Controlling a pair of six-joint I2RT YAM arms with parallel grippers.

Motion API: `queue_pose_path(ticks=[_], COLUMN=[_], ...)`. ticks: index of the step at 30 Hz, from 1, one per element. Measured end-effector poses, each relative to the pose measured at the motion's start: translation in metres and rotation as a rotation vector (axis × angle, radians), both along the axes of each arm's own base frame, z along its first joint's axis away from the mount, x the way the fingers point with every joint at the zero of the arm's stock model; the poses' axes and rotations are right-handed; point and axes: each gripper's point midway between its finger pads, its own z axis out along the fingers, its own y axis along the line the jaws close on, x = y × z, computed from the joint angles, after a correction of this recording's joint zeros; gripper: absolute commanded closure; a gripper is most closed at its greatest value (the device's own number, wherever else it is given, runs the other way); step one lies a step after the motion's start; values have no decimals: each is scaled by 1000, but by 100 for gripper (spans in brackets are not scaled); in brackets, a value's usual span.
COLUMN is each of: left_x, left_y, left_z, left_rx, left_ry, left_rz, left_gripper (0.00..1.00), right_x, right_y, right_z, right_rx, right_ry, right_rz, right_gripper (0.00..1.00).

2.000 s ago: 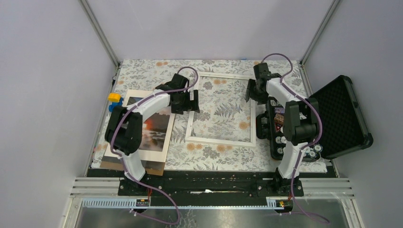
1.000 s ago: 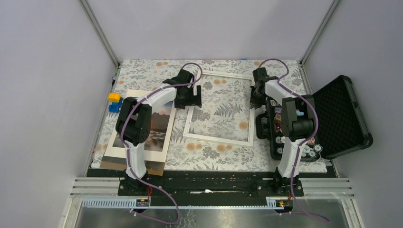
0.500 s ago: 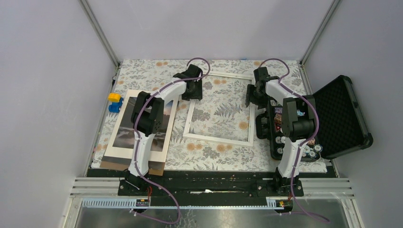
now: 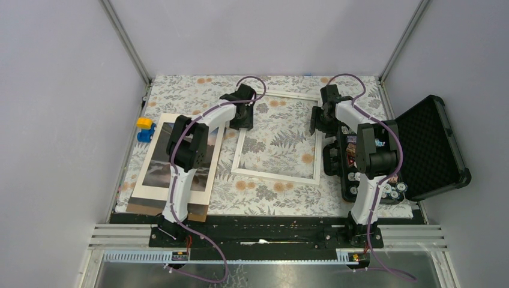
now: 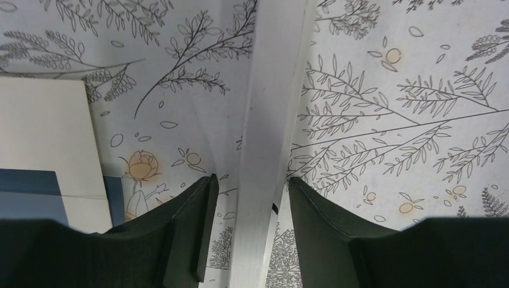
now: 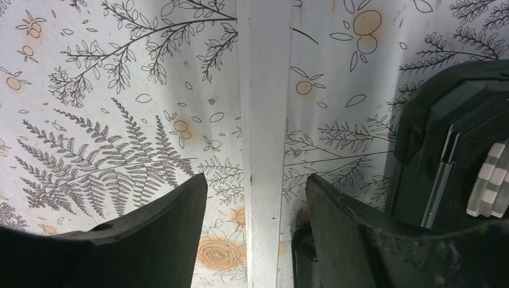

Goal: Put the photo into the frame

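Note:
The white frame (image 4: pixel 314 157) lies flat on the flowered cloth in the middle. My left gripper (image 4: pixel 243 115) is open and straddles the frame's left bar (image 5: pixel 267 108) near its far end, with a small gap on each side. My right gripper (image 4: pixel 318 121) is open and straddles the right bar (image 6: pixel 264 102), with wider gaps. The photo (image 4: pixel 157 171) lies at the left within a white mat (image 4: pixel 144 193), partly hidden by my left arm. A blue-grey corner of the photo (image 5: pixel 30 201) shows in the left wrist view beside the mat (image 5: pixel 42 132).
A brown backing board (image 4: pixel 195 212) sticks out under the mat. A yellow and blue toy (image 4: pixel 144 127) sits at the left edge. An open black case (image 4: pixel 429 147) with poker chips stands right of the frame, close to my right gripper; it also shows in the right wrist view (image 6: pixel 456 138).
My left gripper has moved away from me along the frame's left bar towards its far end, and more of the photo shows. The frame's left side shifted slightly. My right gripper barely moved.

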Motion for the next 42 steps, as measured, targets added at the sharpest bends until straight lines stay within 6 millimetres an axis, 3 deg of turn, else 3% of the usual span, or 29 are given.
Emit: queue_pose_path(ticks=[7,17,23,27,28,34,35,40,42], left_x=[-7,-5,-4,-5,-5,-5,-5,-5,-5], left_y=[8,10,8,8,8,7,7,6,7], left_z=[7,17,18,17,18,19,19,20,20], left_rx=[-26,-72,-80,-75,-76,-69,-69,-74,-85], left_ry=[-4,-32,-34,-34,-34,-35,-35,-33,-24], left_rz=[9,11,11,4,3,-20,-22,-36,-38], left_gripper=[38,47,66,96,100,100,99,46,30], right_x=[0,-1,-1,-1,-1,3,6,38,53], right_y=[2,5,6,6,6,5,5,7,7], right_z=[0,0,0,1,1,4,6,27,33], right_rx=[11,29,33,34,35,32,30,29,21], right_ry=[1,4,5,5,5,-7,-13,-89,-116], right_rz=[4,11,12,12,12,-15,-19,-42,-48], right_gripper=[34,35,35,35,34,27,25,18,18])
